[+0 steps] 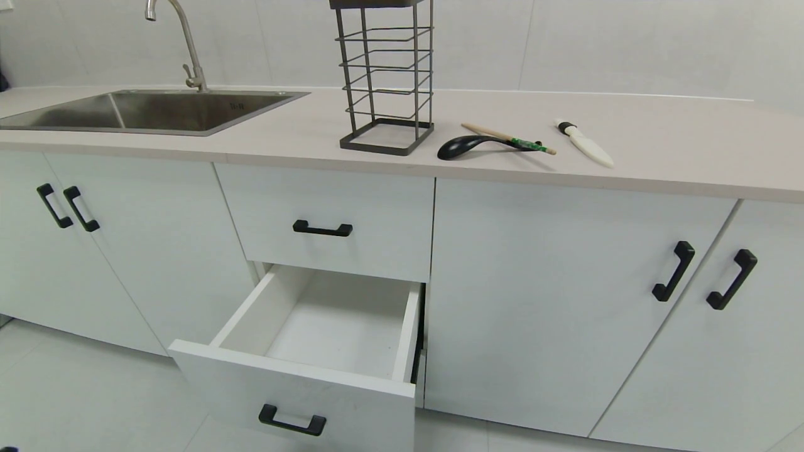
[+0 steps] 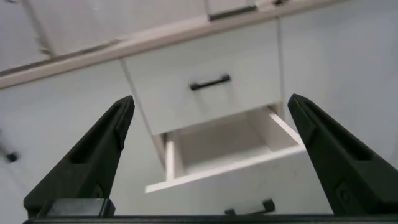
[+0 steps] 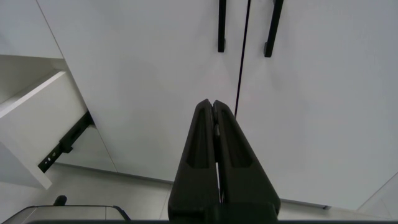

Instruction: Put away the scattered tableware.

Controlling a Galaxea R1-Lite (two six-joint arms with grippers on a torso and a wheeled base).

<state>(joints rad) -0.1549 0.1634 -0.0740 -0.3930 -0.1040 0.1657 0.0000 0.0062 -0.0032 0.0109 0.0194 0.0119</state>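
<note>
On the pale countertop [image 1: 659, 144] lie a black spoon [image 1: 465, 147], a pair of wooden chopsticks [image 1: 502, 136] with a green band crossing its handle, and a white knife with a black collar [image 1: 585, 144]. Below, the lower drawer [image 1: 320, 351] stands pulled out with nothing inside; it also appears as the open drawer [image 2: 224, 152] in the left wrist view. My left gripper [image 2: 211, 112] is open, low and facing that drawer from a distance. My right gripper [image 3: 214, 112] is shut with nothing in it, low in front of the cabinet doors [image 3: 236, 74].
A dark wire rack [image 1: 386, 81] stands on the counter left of the spoon. A steel sink [image 1: 151, 110] with a tap [image 1: 182, 37] is at the far left. Above the open drawer is a closed drawer [image 1: 323, 216]. Cabinet doors with black handles [image 1: 675, 270] flank both sides.
</note>
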